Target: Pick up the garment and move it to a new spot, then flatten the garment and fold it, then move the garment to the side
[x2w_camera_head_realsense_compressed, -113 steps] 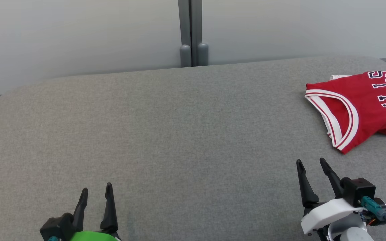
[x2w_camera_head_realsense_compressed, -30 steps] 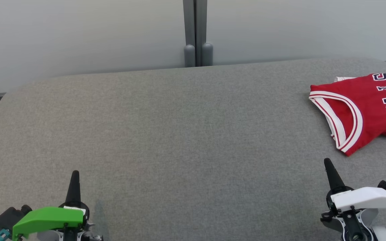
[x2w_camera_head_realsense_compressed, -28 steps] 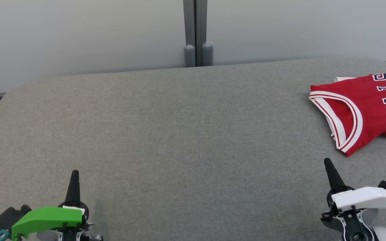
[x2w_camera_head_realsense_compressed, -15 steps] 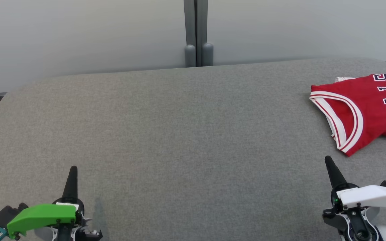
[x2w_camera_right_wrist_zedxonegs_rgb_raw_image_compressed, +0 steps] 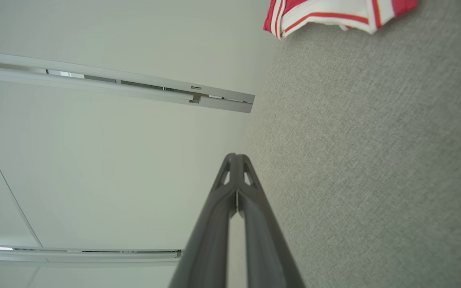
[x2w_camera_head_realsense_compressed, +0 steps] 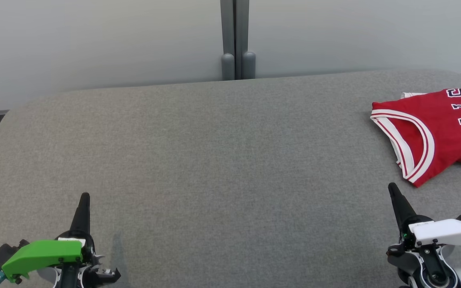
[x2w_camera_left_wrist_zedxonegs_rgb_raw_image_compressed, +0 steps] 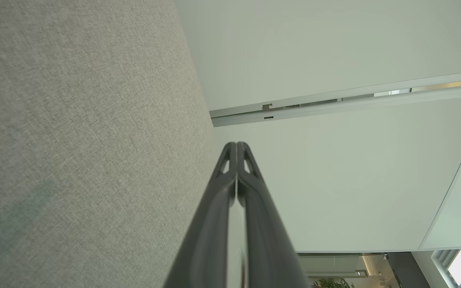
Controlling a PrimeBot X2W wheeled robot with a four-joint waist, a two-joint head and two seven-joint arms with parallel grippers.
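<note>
at the far right of the grey fabric surface [x2w_camera_head_realsense_compressed: 222, 160] lay the red garment [x2w_camera_head_realsense_compressed: 434, 136], a jersey with white and red trim along its armhole; its right part was cut off by the edge of the head view, so the dark lettering could be read only in part and its full outline could not be made out; in the right wrist view a trimmed corner of it [x2w_camera_right_wrist_zedxonegs_rgb_raw_image_compressed: 334, 14] showed at the top edge, the rest out of frame; the left gripper [x2w_camera_head_realsense_compressed: 83, 197] sat at the near left, well apart from the garment, its jaws pressed together on nothing; the right gripper [x2w_camera_head_realsense_compressed: 392, 187] sat at the near right, near the garment's lower corner but not touching it, jaws likewise closed and empty; both wrists were partly cut off by the bottom edge.
</note>
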